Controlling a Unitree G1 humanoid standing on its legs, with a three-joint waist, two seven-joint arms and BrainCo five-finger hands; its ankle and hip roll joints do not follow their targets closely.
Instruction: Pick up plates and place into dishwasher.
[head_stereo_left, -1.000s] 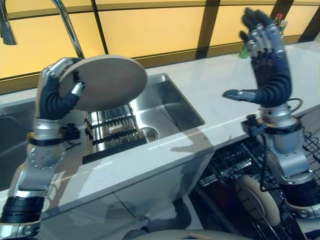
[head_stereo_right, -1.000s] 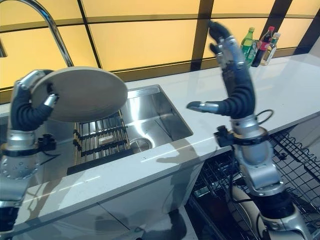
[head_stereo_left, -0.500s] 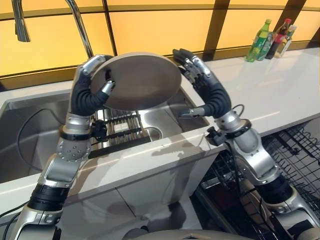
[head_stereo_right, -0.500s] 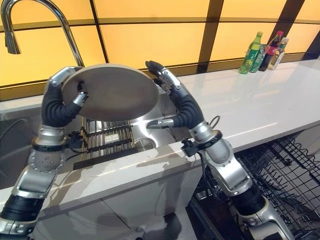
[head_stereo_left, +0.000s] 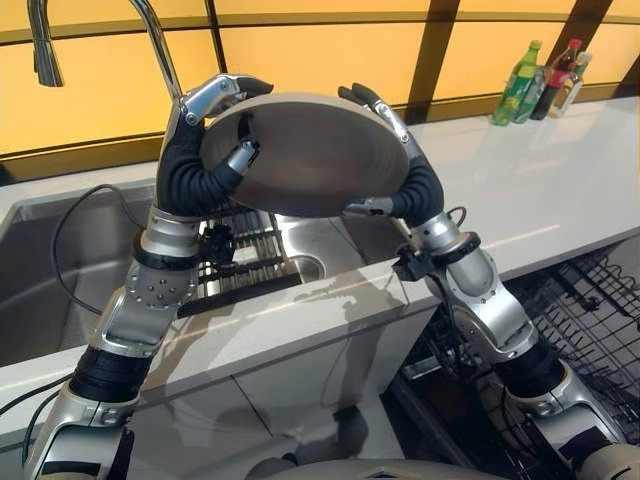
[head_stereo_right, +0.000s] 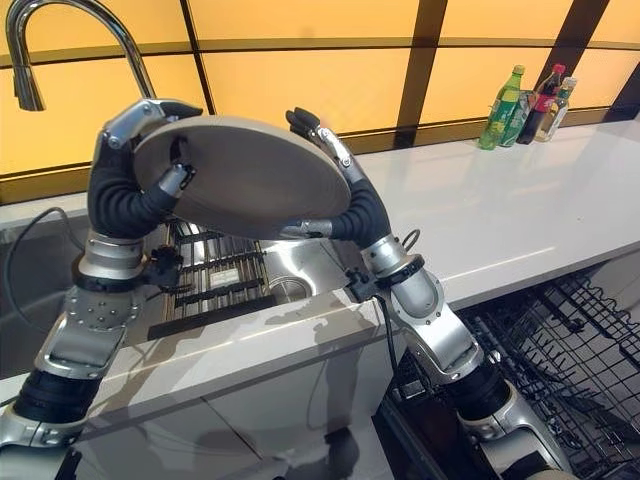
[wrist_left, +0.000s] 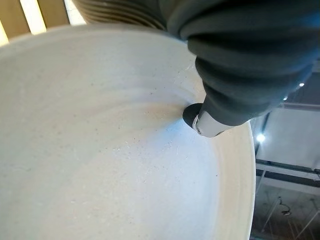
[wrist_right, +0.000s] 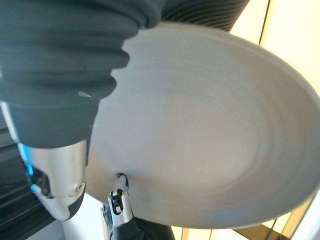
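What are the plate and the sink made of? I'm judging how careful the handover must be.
The plate, held by the left hand with the right hand still open around its edge, looks like matte, speckled off-white ceramic, though melamine is possible. The sink looks like brushed stainless steel, with soft grey reflections.

Two plates are present, one in the dishwasher rack and one raised above the sink (head_stereo_left: 60, 270). Two hands are at the raised one: the left hand (head_stereo_left: 205, 150) on the plate edge farther from the bottles and the right hand (head_stereo_left: 395, 160) open around the edge nearer them. One sink is set in one countertop (head_stereo_left: 540, 190). One rack (head_stereo_left: 235, 262) lies in the sink, and one faucet (head_stereo_left: 150, 30) rises behind the sink. Three bottles (head_stereo_left: 545, 78) stand on the countertop, well apart from the sink. One dishwasher rack (head_stereo_left: 600, 320) sits below the countertop edge, beside the sink cabinet.
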